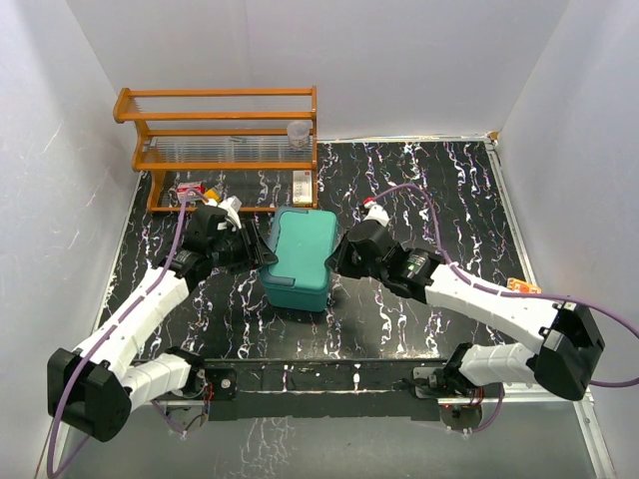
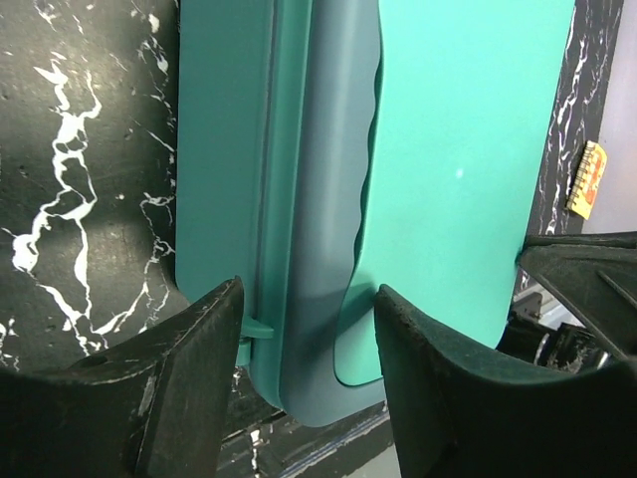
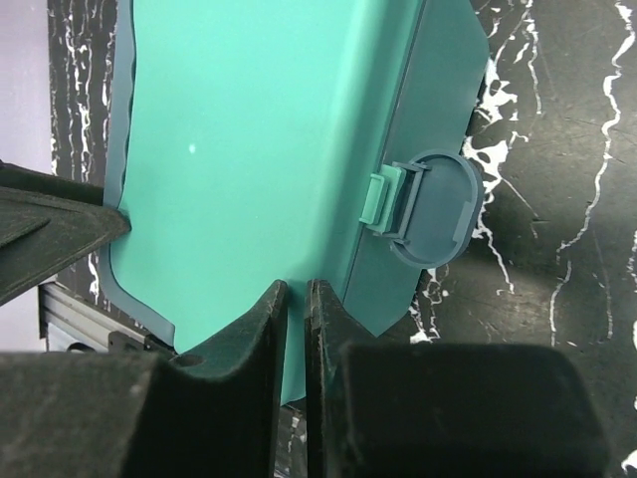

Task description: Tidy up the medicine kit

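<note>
The teal-green medicine kit (image 1: 302, 254) sits shut in the middle of the black marbled table. My left gripper (image 1: 262, 254) is at the kit's left side. In the left wrist view it (image 2: 309, 294) is open, and its fingers (image 2: 189, 368) straddle the kit's (image 2: 448, 129) darker side rim near a corner without touching it. My right gripper (image 1: 339, 257) is at the kit's right side. In the right wrist view it (image 3: 297, 287) is shut, empty, over the lid's (image 3: 249, 129) near edge. The round grey-blue latch (image 3: 433, 204) lies just right of it.
An orange wooden rack (image 1: 225, 130) stands at the back left with a clear cup (image 1: 299, 133) on it. A red packet (image 1: 190, 190) and a tan box (image 1: 303, 187) lie below it. A small orange item (image 1: 521, 286) lies at the right edge. White walls close in on three sides.
</note>
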Robot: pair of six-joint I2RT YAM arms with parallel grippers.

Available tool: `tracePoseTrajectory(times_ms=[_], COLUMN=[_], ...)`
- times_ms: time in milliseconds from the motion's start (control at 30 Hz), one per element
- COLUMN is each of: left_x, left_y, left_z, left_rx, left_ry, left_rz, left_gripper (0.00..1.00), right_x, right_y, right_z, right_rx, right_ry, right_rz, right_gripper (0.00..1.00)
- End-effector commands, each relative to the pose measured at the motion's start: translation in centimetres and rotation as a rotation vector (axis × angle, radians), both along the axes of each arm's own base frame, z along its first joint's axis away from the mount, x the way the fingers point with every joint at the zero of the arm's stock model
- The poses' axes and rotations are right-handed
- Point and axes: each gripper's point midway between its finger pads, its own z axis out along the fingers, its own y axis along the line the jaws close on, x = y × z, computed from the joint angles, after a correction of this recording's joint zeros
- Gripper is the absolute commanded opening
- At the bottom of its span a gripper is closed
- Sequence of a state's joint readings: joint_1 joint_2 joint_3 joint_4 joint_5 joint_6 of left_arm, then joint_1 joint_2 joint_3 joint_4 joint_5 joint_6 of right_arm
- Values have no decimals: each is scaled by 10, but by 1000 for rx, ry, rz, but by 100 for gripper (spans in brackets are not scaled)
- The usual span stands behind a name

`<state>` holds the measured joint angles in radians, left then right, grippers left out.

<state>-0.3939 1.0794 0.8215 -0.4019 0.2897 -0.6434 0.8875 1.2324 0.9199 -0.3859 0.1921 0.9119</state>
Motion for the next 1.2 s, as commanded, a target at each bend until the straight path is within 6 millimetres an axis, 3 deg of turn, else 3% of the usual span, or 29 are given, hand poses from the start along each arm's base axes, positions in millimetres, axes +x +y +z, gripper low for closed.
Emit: tracePoseTrajectory(times_ms=[0, 100, 267, 467, 567, 733, 900, 1167], left_x=[-12, -14, -15, -12, -12, -11, -10, -14], left_y=[19, 25, 26, 22, 20, 20, 15, 11], left_z=[-19, -21, -15, -3, -2, 4, 11, 3], left_rx=[96, 123, 131, 122, 113, 115, 91, 73], left_ry=[27, 21, 6, -18, -22, -41, -68, -45], left_rz=[27, 36, 21, -3, -20, -27, -44, -66], left_gripper=[52, 52, 56, 61, 61, 66, 69, 68], right_x=[-22, -12, 4, 16, 16, 19, 28, 39], right_y=[17, 13, -6, -41, -51, -51, -47, -28], right_z=[-24, 1, 41, 48, 46, 45, 36, 16], right_rx=[-1, 36, 87, 120, 141, 188, 213, 278], right_ry=[106, 38, -73, -127, -138, -149, -128, -94], right_rz=[87, 40, -61, -173, -206, -217, -192, -79], right_gripper=[8, 15, 41, 76, 87, 98, 98, 98])
